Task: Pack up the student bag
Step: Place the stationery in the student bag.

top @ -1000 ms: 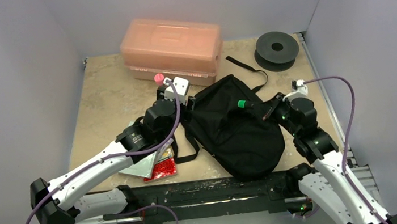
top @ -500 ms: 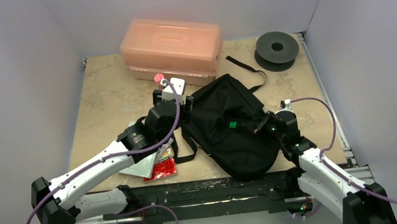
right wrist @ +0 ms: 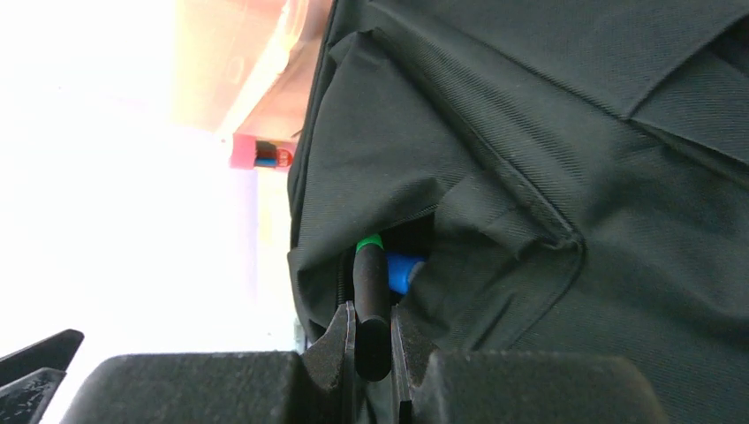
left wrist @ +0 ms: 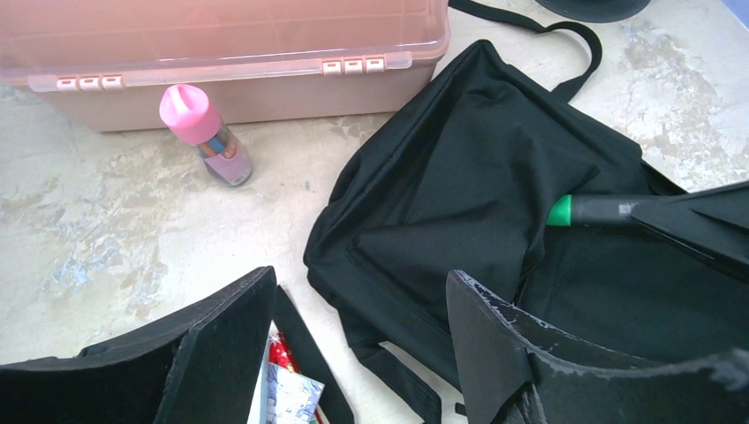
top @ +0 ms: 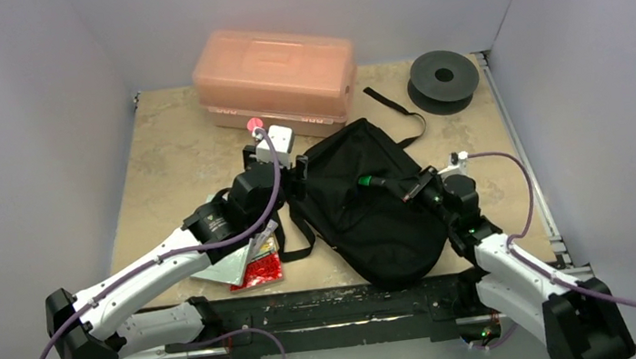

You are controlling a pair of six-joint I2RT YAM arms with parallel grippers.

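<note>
The student bag (top: 384, 226) is a soft black backpack lying in the middle of the table, with its straps trailing out to the left and to the back. It also shows in the left wrist view (left wrist: 459, 194) and the right wrist view (right wrist: 574, 177). My right gripper (top: 416, 188) (right wrist: 373, 331) is shut on a black marker with a green end (top: 383, 182) (right wrist: 371, 291) (left wrist: 601, 209). The green end pokes into the bag's open slit, where something blue (right wrist: 404, 271) shows inside. My left gripper (top: 297, 168) (left wrist: 360, 278) is open and empty over the bag's left edge and straps.
A translucent orange-pink box (top: 274, 75) stands at the back. A small pink-capped bottle (top: 255, 125) (left wrist: 208, 132) stands in front of it. A black spool (top: 442, 79) sits at the back right. Red and silver packets (top: 256, 265) lie under my left arm.
My right gripper has swung left over the bag with the marker, and the green end now sits at the bag's opening. My left gripper has barely moved.
</note>
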